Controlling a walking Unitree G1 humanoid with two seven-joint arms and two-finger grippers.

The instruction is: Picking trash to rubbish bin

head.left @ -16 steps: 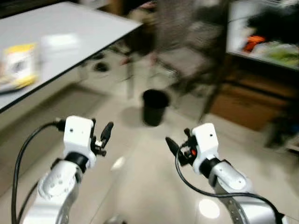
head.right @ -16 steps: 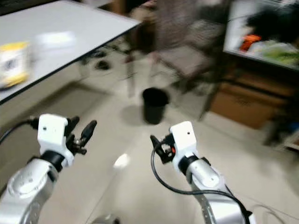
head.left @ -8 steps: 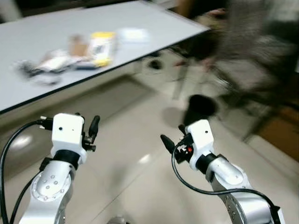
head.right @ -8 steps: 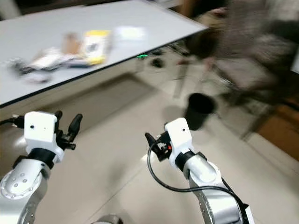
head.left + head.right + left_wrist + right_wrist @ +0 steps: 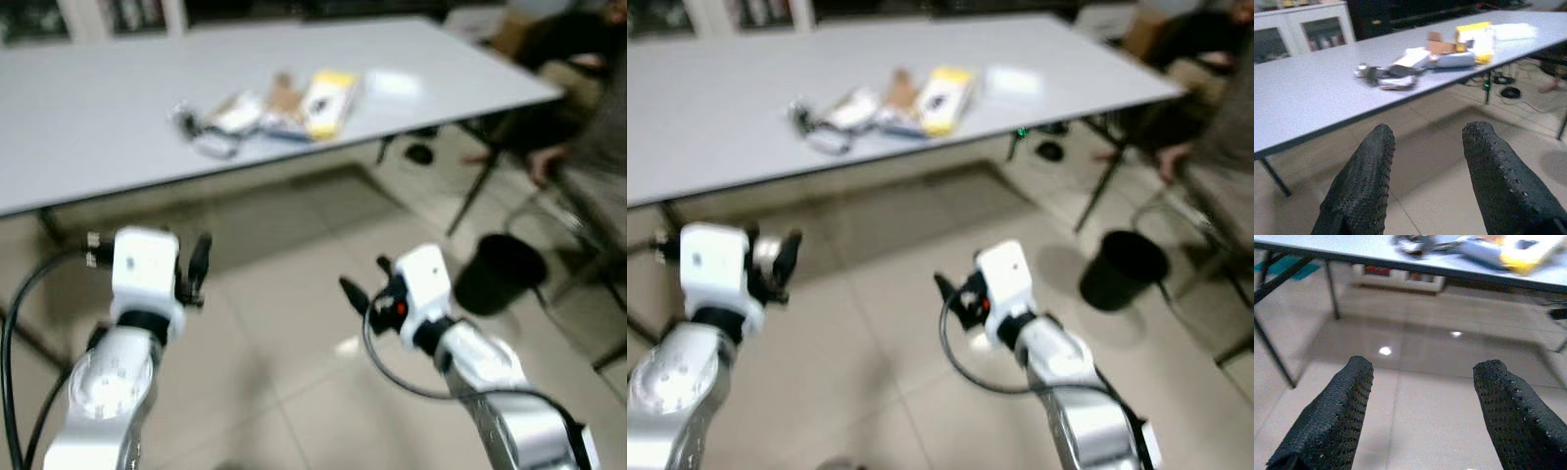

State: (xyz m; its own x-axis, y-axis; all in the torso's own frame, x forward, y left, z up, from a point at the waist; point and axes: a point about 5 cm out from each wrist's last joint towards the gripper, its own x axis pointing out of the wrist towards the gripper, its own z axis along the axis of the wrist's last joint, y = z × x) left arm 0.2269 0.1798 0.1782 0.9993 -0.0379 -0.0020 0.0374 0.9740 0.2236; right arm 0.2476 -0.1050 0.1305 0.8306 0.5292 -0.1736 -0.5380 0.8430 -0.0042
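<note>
1. Currently approach phase, judged from layout: left pincer (image 5: 1422, 181) and right pincer (image 5: 1420, 416) raised at chest height over the tiled floor (image 5: 284, 323), both spread wide, gripping nothing.
2. Trash pile (image 5: 269, 103) ahead of and below both pincers, well apart from them, near the table's front edge; out of reach, so more walking likely needed.
3. Pile make-up: yellow packet (image 5: 328, 101), flat and glossy; brown cardboard scrap (image 5: 284, 96); white wrapper (image 5: 235, 110); dark crumpled bit with a cord-like loop (image 5: 201, 137). Blurred, so finer detail not readable. Separate white flat piece (image 5: 394, 84) further along, toward the right pincer's side.
4. Tabletop (image 5: 88, 117) pale grey, smooth, thin dark edge, on slim black legs.
5. Rubbish bin (image 5: 500, 274) black, round, open-topped, standing on the floor to the outer side of the right pincer, near it, beside a chair (image 5: 578, 196).
6. Fingers (image 5: 1359, 186) black, rubbery, dimpled pads, rounded tips; probably held open in advance for a pinch on thin, light wrappers.
7. Floor glossy beige tile, light glare spots.
</note>
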